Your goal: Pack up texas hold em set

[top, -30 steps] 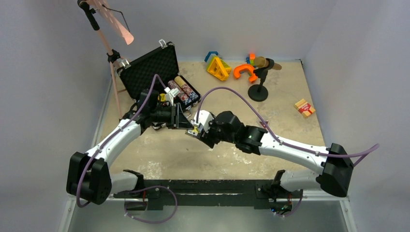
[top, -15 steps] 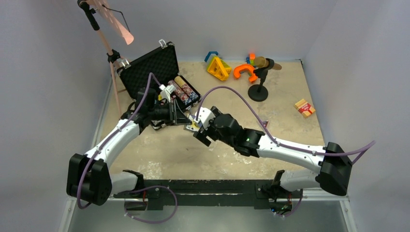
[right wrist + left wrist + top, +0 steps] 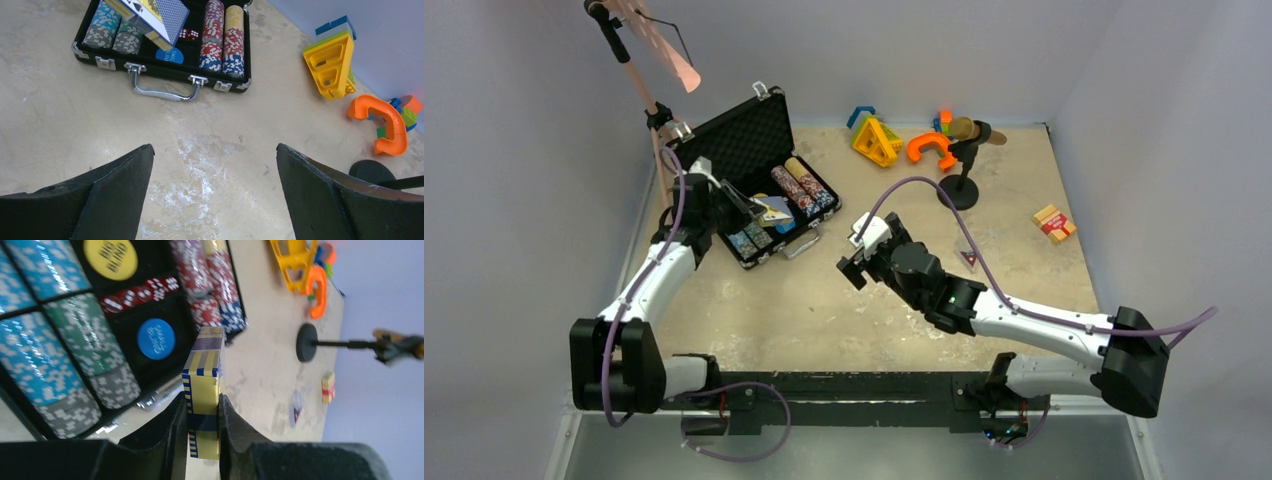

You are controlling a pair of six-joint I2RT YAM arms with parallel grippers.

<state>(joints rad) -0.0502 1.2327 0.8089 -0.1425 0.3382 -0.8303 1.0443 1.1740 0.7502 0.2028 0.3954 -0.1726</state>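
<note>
- Right fingers are spread wide and hold nothing. They hang over the bare surface, just in front of the case handle.
- Left fingers are clamped on one end of the blue and yellow card deck. It is held in the air above the open case and touches nothing else.
- Only the end of the deck is pinched, so it could swing or slip out if the arm tilts or moves sharply.
- Chip stacks fill the case's side slots. A blue disc, red dice and a yellow disc lie in the middle.
- I judge that a release from this height, or off line, would land the deck on the chips or the blue disc. It would then stand proud and stop the lid from shutting.
- A forward sweep of the right arm could hit the handle and shove the case.
- Further off, a small red and yellow box lies well apart from the case. It may be another deck, and could be left out.
- Plastic toys sit by the back wall.
</note>
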